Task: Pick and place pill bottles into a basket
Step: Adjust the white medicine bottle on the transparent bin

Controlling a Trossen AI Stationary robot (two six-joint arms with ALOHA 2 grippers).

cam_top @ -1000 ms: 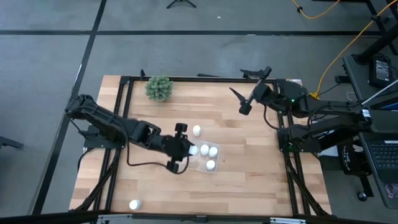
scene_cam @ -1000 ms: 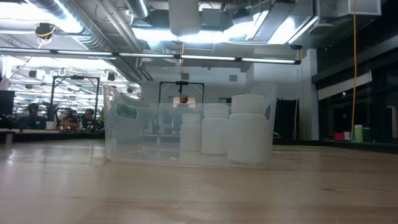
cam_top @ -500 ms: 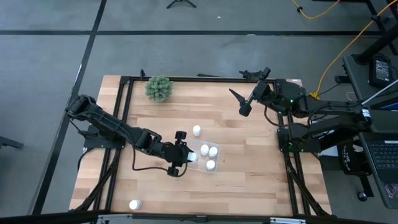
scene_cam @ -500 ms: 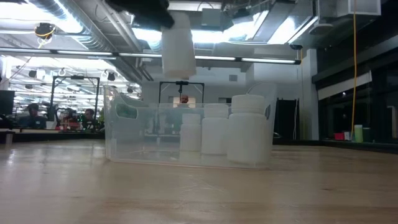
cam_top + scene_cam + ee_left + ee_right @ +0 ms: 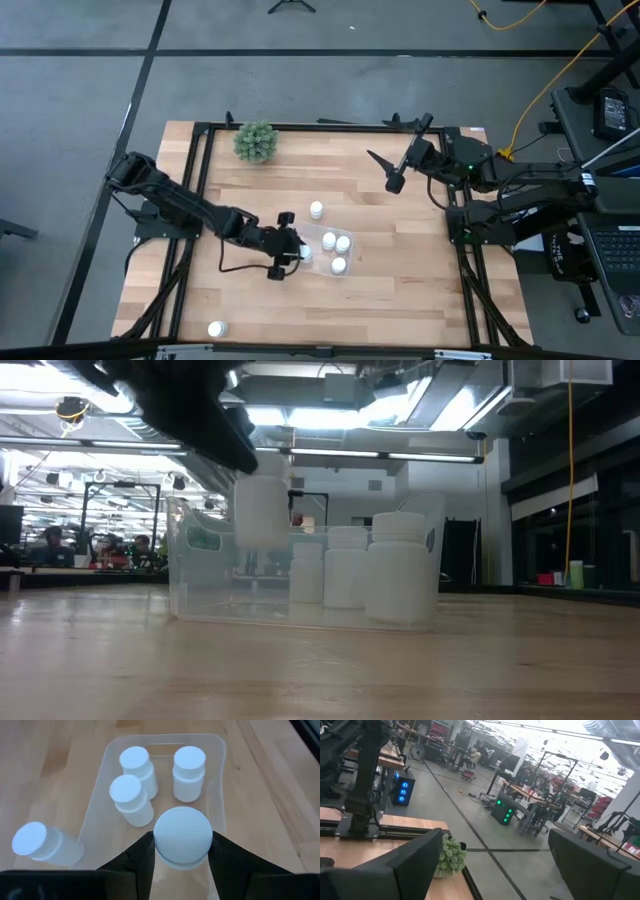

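One pill bottle [image 5: 182,839] sat clenched between the left gripper [image 5: 180,851] fingers, apparently light, rigid, slick plastic, best held mid-body; right gripper [image 5: 392,172] fingers spread, idle

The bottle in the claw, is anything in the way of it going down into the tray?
Nothing visible. The left claw holds the bottle over a bare end of the tray. The three bottles already inside stand farther along.
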